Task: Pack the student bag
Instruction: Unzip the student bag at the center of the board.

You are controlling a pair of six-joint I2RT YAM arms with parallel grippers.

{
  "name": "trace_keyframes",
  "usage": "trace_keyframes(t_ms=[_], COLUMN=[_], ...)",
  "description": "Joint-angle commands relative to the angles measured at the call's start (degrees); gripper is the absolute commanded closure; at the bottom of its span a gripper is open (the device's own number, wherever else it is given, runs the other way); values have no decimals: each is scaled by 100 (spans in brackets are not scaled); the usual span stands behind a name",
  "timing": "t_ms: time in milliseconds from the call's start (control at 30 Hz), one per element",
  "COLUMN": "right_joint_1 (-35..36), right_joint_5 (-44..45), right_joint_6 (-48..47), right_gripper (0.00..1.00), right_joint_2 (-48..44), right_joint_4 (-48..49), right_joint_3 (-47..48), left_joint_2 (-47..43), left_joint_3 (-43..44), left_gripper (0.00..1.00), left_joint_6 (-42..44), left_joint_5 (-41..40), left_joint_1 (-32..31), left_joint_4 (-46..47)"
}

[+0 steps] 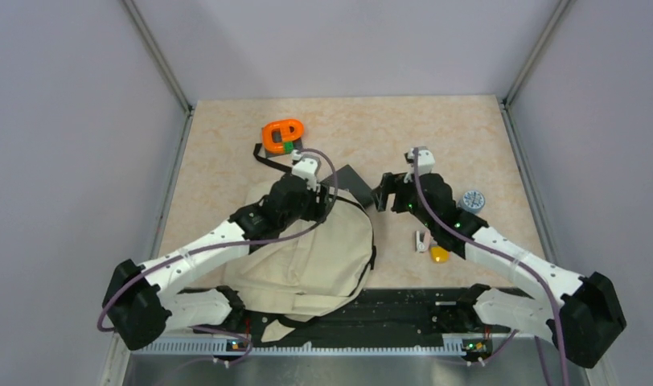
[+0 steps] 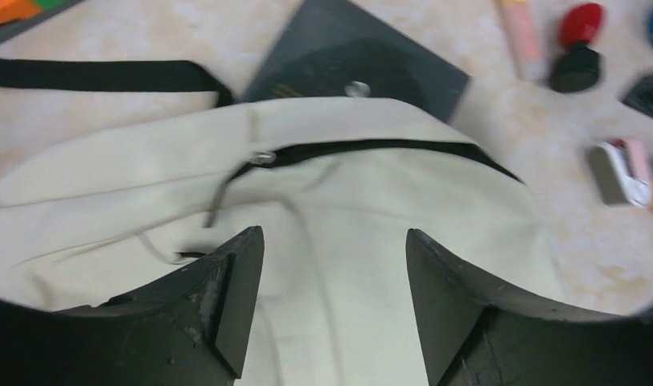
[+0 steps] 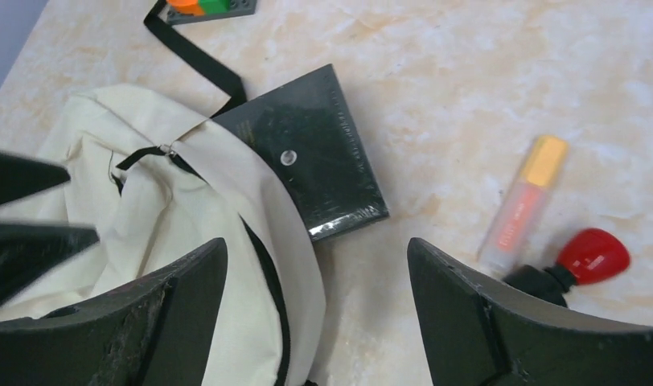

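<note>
The student bag (image 1: pixel 307 257), a large beige fabric backpack with black zipper lines, lies flat between the two arms. A black strap (image 2: pixel 98 74) trails from it. My left gripper (image 2: pixel 333 233) hovers open over the bag's top fabric (image 2: pixel 347 201), just below the zipper, with nothing between its fingers. My right gripper (image 3: pixel 315 243) stands open above the bag's right edge (image 3: pixel 170 209) and the bare table, also empty. A dark flat notebook (image 3: pixel 307 169) lies at the bag's top edge, partly under the fabric. In the top view the left gripper (image 1: pixel 330 193) and right gripper (image 1: pixel 381 197) face each other across the notebook (image 1: pixel 355 183).
A peach lip-gloss tube (image 3: pixel 524 201) and a red-and-black item (image 3: pixel 593 253) lie right of the notebook. An orange and green object (image 1: pixel 283 135) sits behind the bag. A grey round item (image 1: pixel 472 199), a small white item (image 1: pixel 420 240) and a yellow piece (image 1: pixel 440 253) lie by the right arm.
</note>
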Motion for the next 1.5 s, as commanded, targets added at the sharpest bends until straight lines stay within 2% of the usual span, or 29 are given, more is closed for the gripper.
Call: trace_keyframes(t_ms=[0, 133, 267, 433, 467, 600, 800, 867, 1000, 1233, 1367, 1467], right_joint_1=[-161, -239, -244, -248, -242, -248, -248, -247, -246, -223, 140, 637], right_joint_5=[610, 1228, 1434, 1416, 1418, 1405, 1272, 1241, 923, -531, -933, -864], right_joint_6=[241, 367, 380, 380, 369, 359, 326, 303, 222, 500, 832, 957], right_gripper=[18, 16, 15, 15, 15, 15, 15, 17, 20, 22, 23, 23], right_joint_2=[-686, -1156, -1445, -1711, -1739, -1790, -1766, -1781, -1811, -1614, -1195, -711], right_joint_4=[-668, -952, -1154, -1215, -1213, -1213, -1145, -1160, -1213, -863, -83, 472], right_joint_3=[-318, -668, -840, -958, -973, -1021, -1094, -1095, -1102, -1426, -1680, -1621], left_joint_2=[-108, 223, 915, 1665, 1768, 2154, 2436, 2524, 2429, 1809, 1336, 936], left_joint_3=[-127, -263, -54, 215, 298, 807, 959, 1048, 962, 596, 295, 118], left_gripper=[30, 31, 29, 28, 25, 23, 23, 28, 55, 87, 100, 100], left_joint_6=[-859, -1590, -1921, -2040, -2008, -1861, -1800, -1874, -1915, -1954, -1973, -1932], left_joint_5=[-223, -323, -419, -235, -291, -1036, -1425, -1708, -1952, -2225, -1999, -1856], left_joint_1=[-932, -1767, -2364, -2627, -2700, -2919, -2996, -3007, -3008, -2877, -2545, -2274], left_joint_4=[252, 669, 825, 967, 890, 168, -246, -570, -687, -582, -512, -531])
